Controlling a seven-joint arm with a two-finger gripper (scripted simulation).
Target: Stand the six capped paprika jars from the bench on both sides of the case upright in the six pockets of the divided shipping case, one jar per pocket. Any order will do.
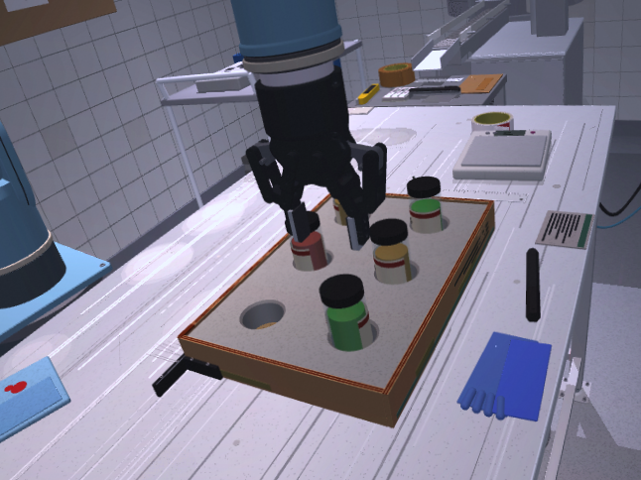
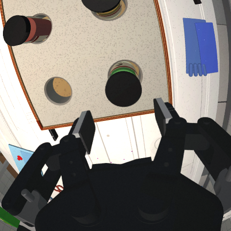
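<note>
A jar (image 1: 340,211) in the far left pocket is mostly hidden behind my gripper (image 1: 326,233). The gripper is open and holds nothing, hanging above the near right part of the divided case (image 1: 341,295). Below it a green jar (image 1: 345,318) (image 2: 123,86) stands upright in the near right pocket. A red jar (image 1: 308,247) (image 2: 24,29) stands in the middle left pocket, an ochre jar (image 1: 391,256) (image 2: 104,6) in the middle right one, and another green jar (image 1: 425,207) in the far right one. The near left pocket (image 1: 263,314) (image 2: 58,90) holds no jar.
A scale (image 1: 503,154) and a tape roll (image 1: 492,121) sit beyond the case. A black marker (image 1: 532,284), a label plate (image 1: 564,228) and blue gloves (image 1: 506,375) (image 2: 200,49) lie right of it. A black tool (image 1: 181,372) lies at the case's near left corner.
</note>
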